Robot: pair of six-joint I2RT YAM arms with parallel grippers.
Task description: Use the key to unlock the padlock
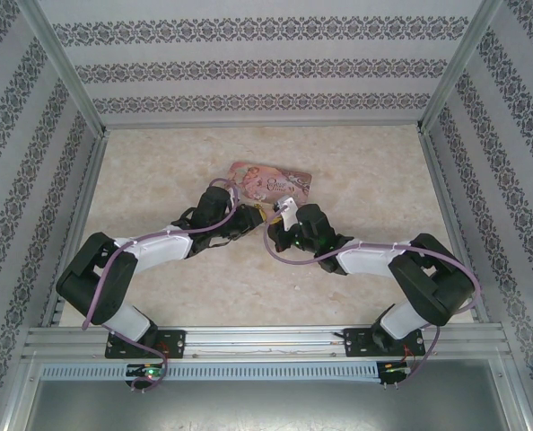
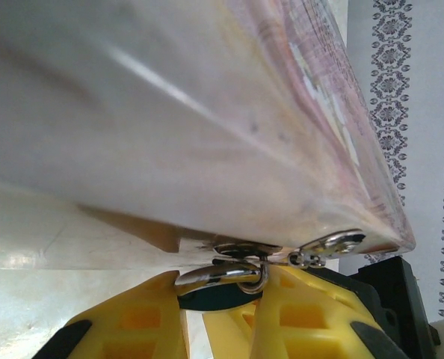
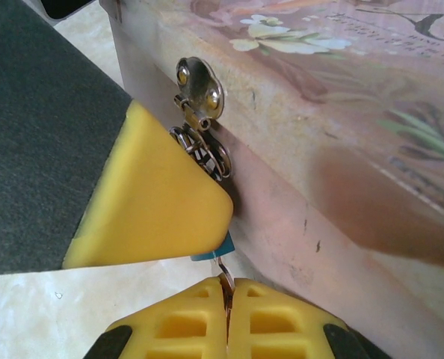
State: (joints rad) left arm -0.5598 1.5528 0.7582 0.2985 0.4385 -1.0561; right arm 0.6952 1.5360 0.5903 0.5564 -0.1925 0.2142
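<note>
The padlock hangs from the hasp [image 3: 199,86] on the front wall of the pink illustrated tin [image 1: 271,182]. In the left wrist view its silvery shackle [image 2: 222,274] and dark teal body [image 2: 218,299] sit between yellow fingers, with my left gripper [image 2: 222,290] shut on the body. In the right wrist view only a teal corner of the padlock [image 3: 216,248] shows under the left arm's yellow finger [image 3: 155,202]. My right gripper [image 3: 227,290] is shut on the thin silvery key [image 3: 225,278], whose tip points up into the padlock's underside. From above, the left gripper [image 1: 251,215] and right gripper [image 1: 277,214] meet at the tin's near edge.
The tin lies at the middle of the pale marbled table [image 1: 159,171], tilted slightly. Patterned walls [image 1: 266,67] close off the back and both sides. A metal rail [image 1: 266,337] runs along the near edge by the arm bases.
</note>
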